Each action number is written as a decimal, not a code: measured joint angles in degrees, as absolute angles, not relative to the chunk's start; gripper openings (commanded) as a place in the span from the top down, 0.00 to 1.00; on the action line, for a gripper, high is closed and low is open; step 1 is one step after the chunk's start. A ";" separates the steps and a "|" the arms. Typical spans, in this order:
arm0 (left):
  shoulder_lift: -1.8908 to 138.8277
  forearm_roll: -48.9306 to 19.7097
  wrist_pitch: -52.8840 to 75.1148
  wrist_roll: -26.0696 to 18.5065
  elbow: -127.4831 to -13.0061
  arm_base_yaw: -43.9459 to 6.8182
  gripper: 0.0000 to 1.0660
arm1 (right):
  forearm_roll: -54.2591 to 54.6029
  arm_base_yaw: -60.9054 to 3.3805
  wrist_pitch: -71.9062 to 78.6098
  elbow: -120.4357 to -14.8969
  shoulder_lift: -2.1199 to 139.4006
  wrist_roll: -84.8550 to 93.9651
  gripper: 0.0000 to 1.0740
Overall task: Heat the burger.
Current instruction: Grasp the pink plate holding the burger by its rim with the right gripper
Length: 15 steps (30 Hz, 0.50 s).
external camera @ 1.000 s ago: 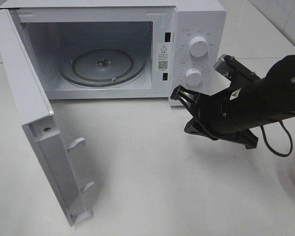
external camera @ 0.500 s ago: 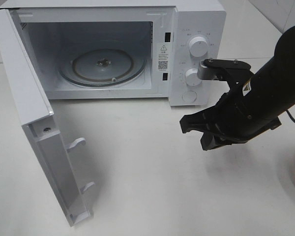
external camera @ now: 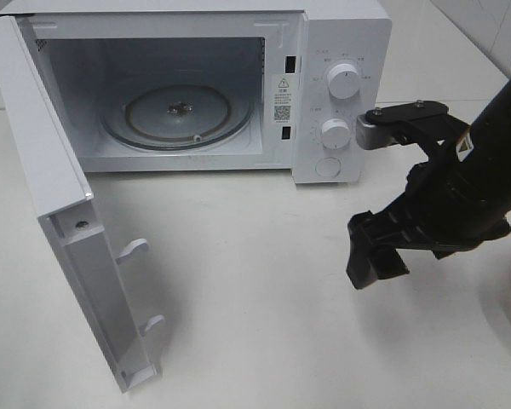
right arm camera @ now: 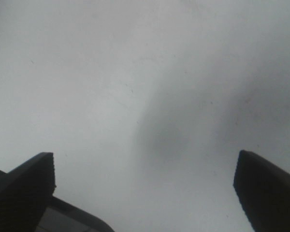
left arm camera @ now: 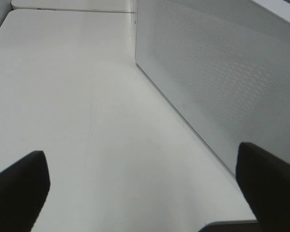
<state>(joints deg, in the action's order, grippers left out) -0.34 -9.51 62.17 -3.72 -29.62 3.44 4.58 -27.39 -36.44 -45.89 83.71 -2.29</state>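
Though hazy, seemingly matte right tool [right arm camera: 144, 154]

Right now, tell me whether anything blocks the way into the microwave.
Nothing visible does. The door stands wide open, the turntable is bare, and the right gripper hangs open off to the right. No burger in view.

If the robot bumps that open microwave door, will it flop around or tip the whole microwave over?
The door would probably swing rather than flop: it looks like a rigid panel hinged along one side. The microwave likely stays put, since its wide boxy body sits flat on the table.
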 measured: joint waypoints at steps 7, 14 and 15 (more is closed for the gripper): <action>-0.34 -9.51 62.17 -3.72 -29.62 3.44 0.05 | 2.69 -22.29 -44.58 -45.89 83.54 -1.26 0.07; -0.34 -9.51 62.17 -3.72 -29.62 3.44 0.05 | 0.00 -16.04 -49.90 -45.95 83.02 -1.26 0.14; -0.34 -9.51 62.17 -3.72 -29.62 3.44 0.05 | 0.00 -16.04 -49.90 -45.95 83.02 -1.26 0.14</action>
<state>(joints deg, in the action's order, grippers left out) -0.34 -9.51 62.17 -3.72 -29.62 3.44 0.00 -16.04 -49.90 -45.95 83.02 -1.26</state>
